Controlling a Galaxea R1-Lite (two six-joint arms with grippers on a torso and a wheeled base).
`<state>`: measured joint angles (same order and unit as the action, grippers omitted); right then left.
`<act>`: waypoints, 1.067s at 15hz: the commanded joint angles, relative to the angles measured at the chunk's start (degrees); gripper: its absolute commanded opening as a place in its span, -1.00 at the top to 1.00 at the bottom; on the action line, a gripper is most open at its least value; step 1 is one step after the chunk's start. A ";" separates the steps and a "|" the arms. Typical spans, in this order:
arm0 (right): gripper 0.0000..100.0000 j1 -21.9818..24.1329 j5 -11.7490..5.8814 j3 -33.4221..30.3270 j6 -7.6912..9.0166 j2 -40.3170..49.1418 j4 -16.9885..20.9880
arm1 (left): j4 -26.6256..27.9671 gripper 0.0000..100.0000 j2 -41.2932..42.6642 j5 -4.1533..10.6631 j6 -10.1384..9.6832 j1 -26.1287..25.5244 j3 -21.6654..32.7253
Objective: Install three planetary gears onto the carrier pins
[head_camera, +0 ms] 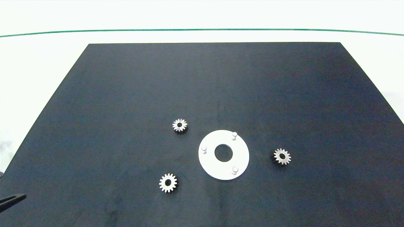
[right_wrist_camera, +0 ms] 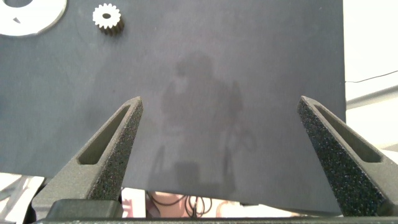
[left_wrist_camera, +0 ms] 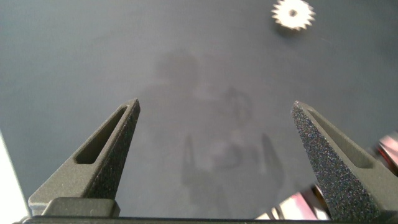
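Observation:
A flat white disc [head_camera: 243, 152] lies on the black mat, and its three carrier pins [head_camera: 234, 135] stand bare around the centre hole. Three silvery planetary gears lie flat on the mat around it: one at the back left [head_camera: 180, 125], one at the front left [head_camera: 168, 182], one to the right [head_camera: 282, 156]. My left gripper [left_wrist_camera: 216, 109] hovers open over bare mat at the front left corner, a gear [left_wrist_camera: 293, 14] well ahead of it. My right gripper [right_wrist_camera: 219, 102] is open over the mat's edge, far from a gear [right_wrist_camera: 107, 18] and the disc [right_wrist_camera: 43, 15].
The black mat [head_camera: 126, 94] covers most of a white table [head_camera: 38, 63]. A green line [head_camera: 202, 30] runs across the far side. One dark finger [head_camera: 12, 199] of the left gripper pokes in at the head view's lower left; the right arm is out of that view.

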<state>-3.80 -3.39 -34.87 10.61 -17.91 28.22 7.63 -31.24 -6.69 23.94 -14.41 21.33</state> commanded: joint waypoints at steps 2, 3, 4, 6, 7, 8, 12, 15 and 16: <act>-1.00 -0.24 0.05 0.32 0.12 0.51 1.31 | -4.73 -1.00 -14.63 0.54 2.51 -7.74 4.07; -1.00 -0.33 0.05 0.32 0.12 0.59 1.66 | -5.52 -1.00 -17.71 0.63 3.13 -7.83 6.09; -1.00 -0.33 0.05 0.50 0.12 0.68 1.66 | -5.61 -1.00 -20.70 0.63 3.48 -7.83 8.81; -1.00 -0.42 0.05 1.47 0.12 0.59 1.57 | -5.70 -1.00 -26.50 0.63 3.48 -7.83 13.82; -1.00 -0.50 0.05 1.82 0.12 0.59 1.49 | -5.70 -1.00 -28.26 0.89 3.48 -7.83 14.53; -1.00 -0.50 0.05 1.82 0.12 0.51 1.49 | -5.79 -1.00 -29.22 1.16 3.66 -7.91 14.61; -1.00 -0.50 -0.04 1.91 0.12 -0.11 1.22 | -8.16 -1.00 -35.38 5.55 3.57 -8.79 19.62; -1.00 -0.50 -0.04 2.26 0.12 0.07 1.22 | -7.81 -1.00 -37.75 7.13 3.57 -9.15 23.31; -1.00 -0.50 -0.13 2.61 0.12 0.24 1.22 | -7.37 -1.00 -38.63 7.22 3.66 -9.15 24.11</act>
<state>-4.29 -3.47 -32.49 10.65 -17.82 29.27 0.16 -67.94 0.38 27.42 -23.50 44.35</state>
